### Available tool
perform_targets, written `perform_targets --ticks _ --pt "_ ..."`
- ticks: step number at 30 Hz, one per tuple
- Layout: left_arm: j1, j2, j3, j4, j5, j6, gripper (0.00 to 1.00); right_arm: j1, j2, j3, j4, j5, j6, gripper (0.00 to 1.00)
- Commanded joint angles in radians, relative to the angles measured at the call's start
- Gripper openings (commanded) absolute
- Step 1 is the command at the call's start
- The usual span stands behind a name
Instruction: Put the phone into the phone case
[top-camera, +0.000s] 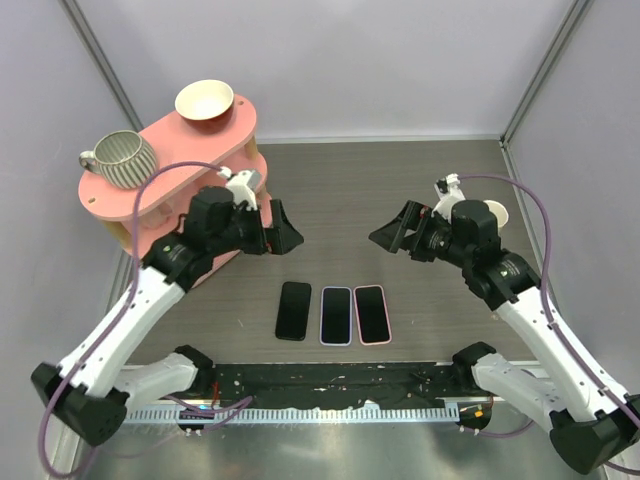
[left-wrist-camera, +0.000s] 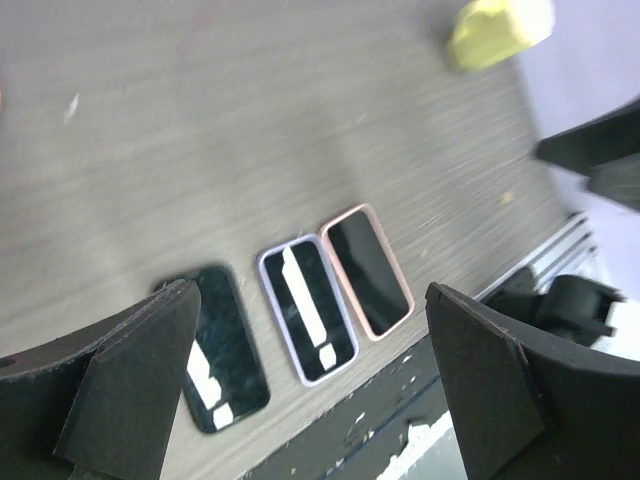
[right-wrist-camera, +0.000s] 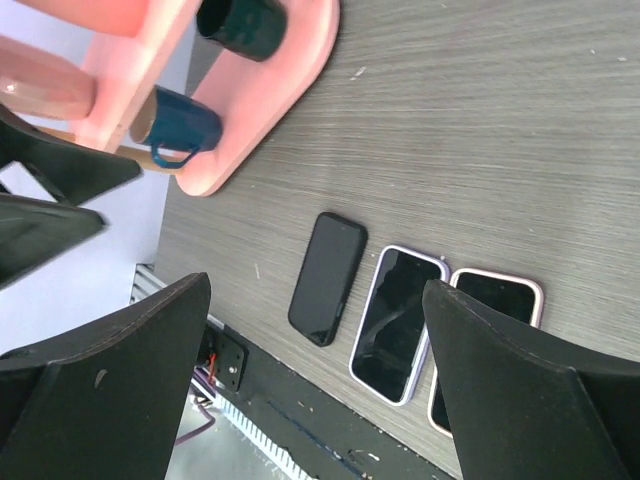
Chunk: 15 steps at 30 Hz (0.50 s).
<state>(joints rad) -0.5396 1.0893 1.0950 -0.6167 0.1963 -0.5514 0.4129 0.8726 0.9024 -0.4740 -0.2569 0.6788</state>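
Observation:
Three flat things lie side by side near the table's front edge. On the left is a black phone (top-camera: 293, 310), in the middle a lavender-rimmed one (top-camera: 336, 315), on the right a pink-rimmed one (top-camera: 371, 314). The rimmed ones are not empty cases but hold phones. My left gripper (top-camera: 275, 233) is open and empty, hovering above and behind the black phone (left-wrist-camera: 222, 350). My right gripper (top-camera: 393, 238) is open and empty, above and behind the pink-rimmed one (right-wrist-camera: 487, 330). The lavender one (left-wrist-camera: 307, 310) shows between both sets of fingers.
A pink two-tier rack (top-camera: 170, 190) stands at the back left, bearing a striped mug (top-camera: 122, 158) and a cream bowl (top-camera: 204, 99), with a blue mug (right-wrist-camera: 180, 128) on its lower shelf. A pale yellow cup (top-camera: 497, 213) sits behind my right arm. A black strip (top-camera: 340, 380) runs along the front edge.

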Motion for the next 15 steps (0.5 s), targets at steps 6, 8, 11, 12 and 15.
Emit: perform_targets --ticks 6,8,11,12,15 --pt "0.006 -0.258 0.017 0.163 -0.008 0.077 1.00 0.030 -0.178 0.092 -0.052 0.102 -0.050 0.95" --pt "0.006 -0.287 -0.013 0.172 -0.005 0.070 1.00 0.029 -0.217 0.087 -0.049 0.111 -0.044 0.95" --pt "0.006 -0.322 -0.055 0.193 0.018 0.053 1.00 0.030 -0.257 0.064 -0.045 0.129 -0.033 0.95" --pt "0.006 -0.328 -0.064 0.201 0.025 0.048 1.00 0.030 -0.268 0.053 -0.045 0.137 -0.032 0.95" --pt "0.006 -0.345 -0.089 0.213 0.029 0.044 1.00 0.030 -0.299 0.041 -0.040 0.153 -0.024 0.95"
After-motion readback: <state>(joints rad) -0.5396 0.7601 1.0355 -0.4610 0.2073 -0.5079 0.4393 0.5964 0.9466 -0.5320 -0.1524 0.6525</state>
